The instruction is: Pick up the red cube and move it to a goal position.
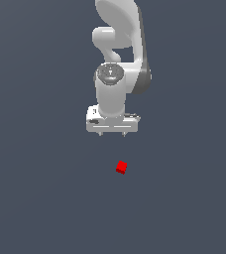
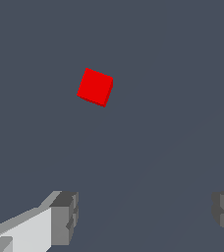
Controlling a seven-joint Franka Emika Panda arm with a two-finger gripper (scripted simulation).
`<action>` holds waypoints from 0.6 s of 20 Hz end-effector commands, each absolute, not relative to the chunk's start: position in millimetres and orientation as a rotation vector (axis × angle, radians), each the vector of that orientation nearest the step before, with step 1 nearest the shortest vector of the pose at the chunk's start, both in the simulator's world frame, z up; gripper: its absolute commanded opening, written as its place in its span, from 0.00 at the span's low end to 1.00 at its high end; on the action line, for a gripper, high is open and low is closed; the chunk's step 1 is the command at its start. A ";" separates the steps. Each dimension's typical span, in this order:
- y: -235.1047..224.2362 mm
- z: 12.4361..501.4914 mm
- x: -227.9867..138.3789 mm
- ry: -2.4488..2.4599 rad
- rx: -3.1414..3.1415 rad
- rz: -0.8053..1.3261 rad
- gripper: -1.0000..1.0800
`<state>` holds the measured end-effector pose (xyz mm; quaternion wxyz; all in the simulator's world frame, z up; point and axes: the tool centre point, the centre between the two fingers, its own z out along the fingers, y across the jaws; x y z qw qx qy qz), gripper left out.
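The red cube point(image 1: 121, 167) is a tiny bright red cube lying on the dark grey floor, turned at an angle. It also shows in the wrist view point(image 2: 95, 87). My white gripper point(image 1: 112, 134) hangs above the floor, behind the cube in the exterior view and apart from it. Its jaws stand wide apart and hold nothing. In the wrist view the gripper point(image 2: 146, 214) shows two grey fingertips point(image 2: 65, 216) with an empty gap between them, and the cube lies outside that gap.
The white arm point(image 1: 117, 54) rises behind the gripper at the top of the exterior view. The plain dark grey floor point(image 1: 40, 188) surrounds the cube on all sides.
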<state>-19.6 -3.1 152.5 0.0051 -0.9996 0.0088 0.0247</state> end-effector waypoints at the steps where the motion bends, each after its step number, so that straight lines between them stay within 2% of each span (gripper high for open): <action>1: -3.1 152.5 -19.6 0.028 -3.130 0.077 0.96; 12: 7.9 127.9 -4.8 0.126 -3.130 0.064 0.96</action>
